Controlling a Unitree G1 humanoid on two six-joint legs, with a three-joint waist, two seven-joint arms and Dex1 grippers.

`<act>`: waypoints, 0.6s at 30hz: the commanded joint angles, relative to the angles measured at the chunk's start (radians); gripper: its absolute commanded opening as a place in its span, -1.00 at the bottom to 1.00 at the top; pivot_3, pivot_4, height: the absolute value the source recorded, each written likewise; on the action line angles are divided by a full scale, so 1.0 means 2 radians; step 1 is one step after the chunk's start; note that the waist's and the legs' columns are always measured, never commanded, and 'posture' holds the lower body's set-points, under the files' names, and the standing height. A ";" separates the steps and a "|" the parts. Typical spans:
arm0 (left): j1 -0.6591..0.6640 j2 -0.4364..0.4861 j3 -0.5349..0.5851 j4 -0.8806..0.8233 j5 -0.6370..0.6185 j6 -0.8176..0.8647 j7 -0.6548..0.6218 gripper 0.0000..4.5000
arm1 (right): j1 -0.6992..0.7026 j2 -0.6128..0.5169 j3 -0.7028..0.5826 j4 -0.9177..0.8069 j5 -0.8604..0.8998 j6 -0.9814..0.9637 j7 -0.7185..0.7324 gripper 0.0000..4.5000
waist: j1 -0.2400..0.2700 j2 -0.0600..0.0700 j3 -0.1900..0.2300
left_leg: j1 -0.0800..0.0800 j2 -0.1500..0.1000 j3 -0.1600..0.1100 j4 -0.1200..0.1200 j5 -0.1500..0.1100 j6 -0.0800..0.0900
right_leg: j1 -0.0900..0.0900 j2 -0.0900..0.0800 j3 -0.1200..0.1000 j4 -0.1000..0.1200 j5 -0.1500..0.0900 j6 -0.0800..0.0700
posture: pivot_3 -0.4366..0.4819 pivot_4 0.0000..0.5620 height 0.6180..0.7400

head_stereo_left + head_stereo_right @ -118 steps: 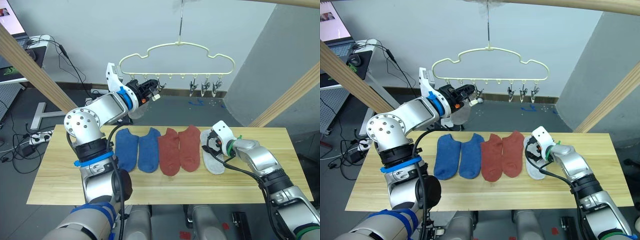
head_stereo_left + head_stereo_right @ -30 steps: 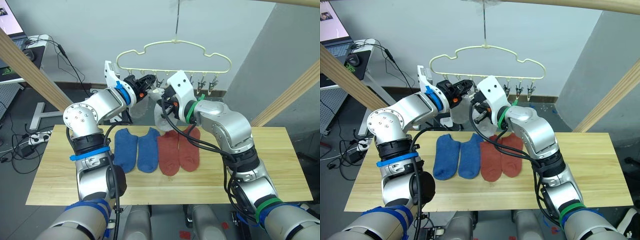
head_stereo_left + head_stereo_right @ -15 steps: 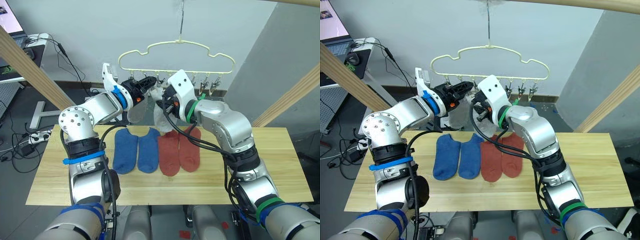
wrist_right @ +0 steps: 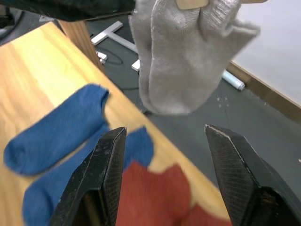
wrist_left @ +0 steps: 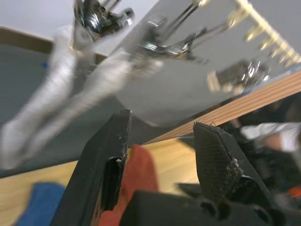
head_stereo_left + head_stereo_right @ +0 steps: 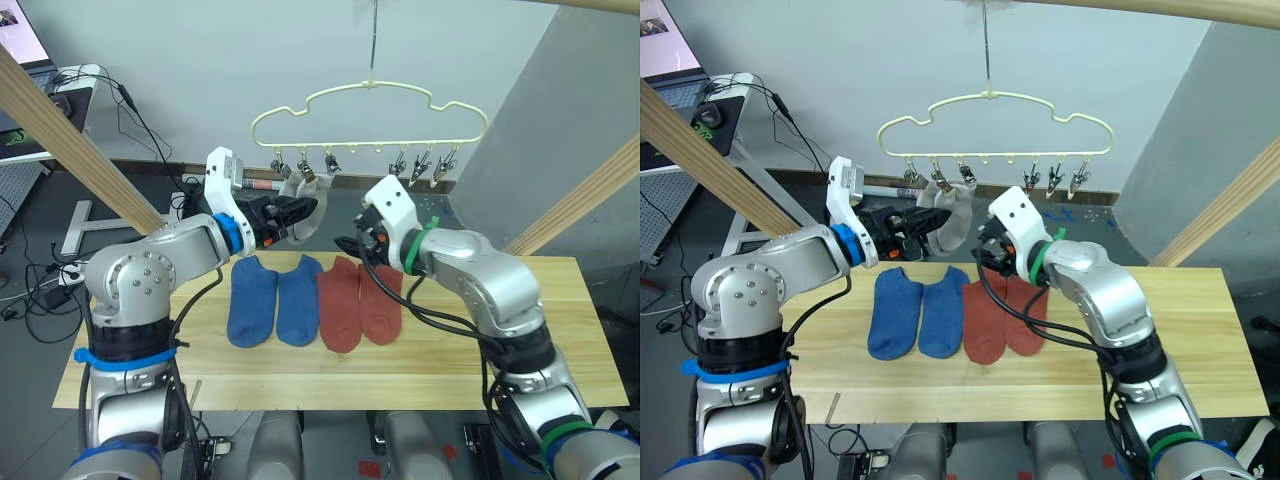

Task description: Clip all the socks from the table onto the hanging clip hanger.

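The left end effector (image 6: 306,211) hovers with fingers spread just below the clip hanger (image 6: 368,115), empty. The right end effector (image 4: 162,176), also spread and empty, sits under the hanger's middle. Two grey socks (image 6: 948,218) dangle from the hanger's left clips. Below it, two blue socks (image 6: 273,300) and two red socks (image 6: 359,302) lie side by side on the desk (image 6: 560,330).

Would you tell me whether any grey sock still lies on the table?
No: the table holds only two blue socks and two red socks; the grey socks hang from the clip hanger.
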 commanded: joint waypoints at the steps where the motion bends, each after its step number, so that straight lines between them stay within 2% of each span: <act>1: 0.028 0.003 -0.016 -0.040 0.042 -0.056 -0.022 0.06 | 0.024 -0.031 -0.050 -0.059 0.032 0.019 0.017 0.22 | 0.004 0.000 0.000 | 0.000 0.000 0.000 0.000 0.000 0.000 | 0.000 0.000 0.000 0.000 0.000 0.000 | 0.17 -0.06 1.00; 10: 0.105 -0.012 -0.093 -0.075 0.197 -0.211 -0.031 0.06 | 0.116 -0.126 -0.228 -0.158 0.155 0.084 0.075 0.22 | 0.016 0.000 0.000 | 0.000 0.000 0.000 0.000 0.000 0.000 | 0.000 0.000 0.000 -0.001 0.000 0.000 | 0.15 -0.10 1.00; 13: 0.114 -0.027 -0.126 -0.064 0.266 -0.292 -0.028 0.06 | 0.138 -0.137 -0.286 -0.183 0.200 0.096 0.083 0.22 | 0.019 0.000 0.000 | 0.000 0.000 0.000 0.001 0.000 0.000 | 0.001 0.000 0.000 -0.001 0.000 0.000 | 0.10 -0.11 1.00; 18: 0.107 -0.061 -0.148 -0.032 0.332 -0.381 -0.026 0.06 | 0.157 -0.136 -0.345 -0.212 0.250 0.091 0.063 0.22 | 0.019 0.000 -0.001 | 0.000 0.000 0.001 0.001 0.000 0.001 | 0.001 0.000 0.000 -0.001 0.000 0.000 | 0.06 -0.13 1.00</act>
